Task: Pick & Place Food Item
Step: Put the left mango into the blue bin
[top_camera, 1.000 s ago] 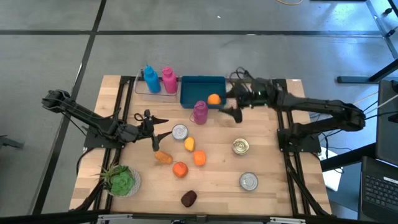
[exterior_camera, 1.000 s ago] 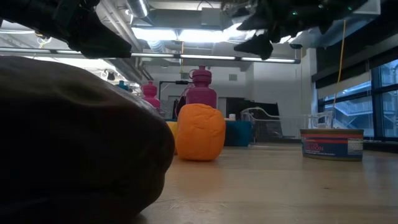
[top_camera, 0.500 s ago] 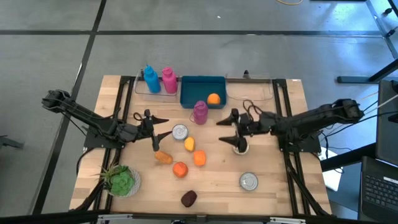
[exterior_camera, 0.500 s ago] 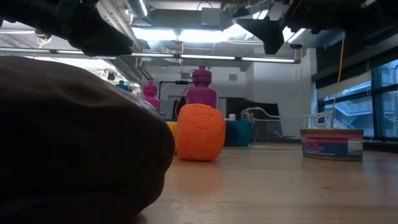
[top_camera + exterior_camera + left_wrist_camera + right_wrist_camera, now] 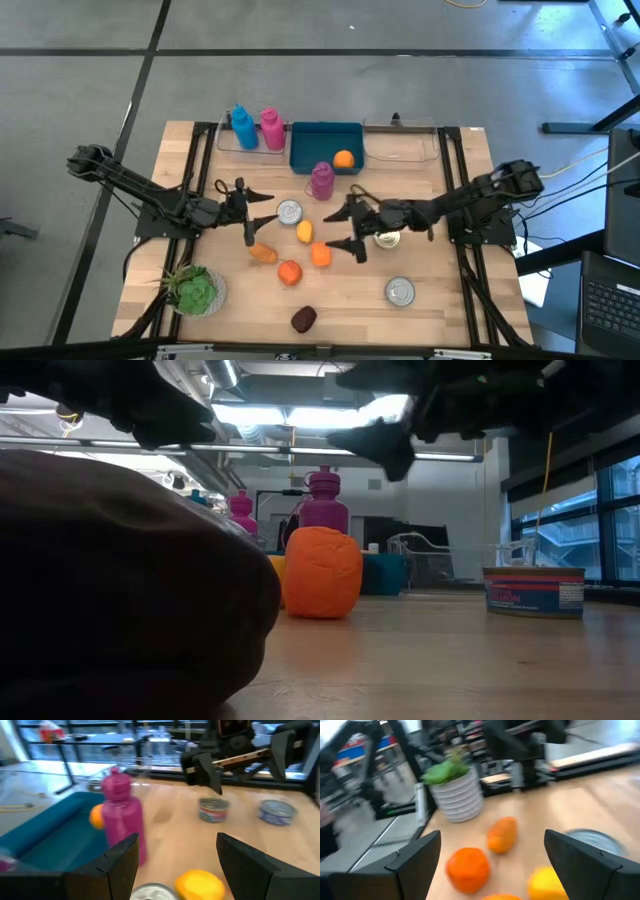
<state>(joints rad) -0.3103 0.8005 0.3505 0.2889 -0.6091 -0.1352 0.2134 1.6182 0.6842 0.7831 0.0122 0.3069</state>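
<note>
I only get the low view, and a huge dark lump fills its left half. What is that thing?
Observer: From above, it appears to be a small dark reddish food item lying near the table's front edge, right by your camera.
Operator: And the black shape hanging at the top, is it carrying something?
Observer: That is the right gripper. It is open and empty, above the table next to an orange item.
Operator: Is anything inside the teal box at the back?
Observer: Yes, one round orange fruit lies in the teal bin.
</note>
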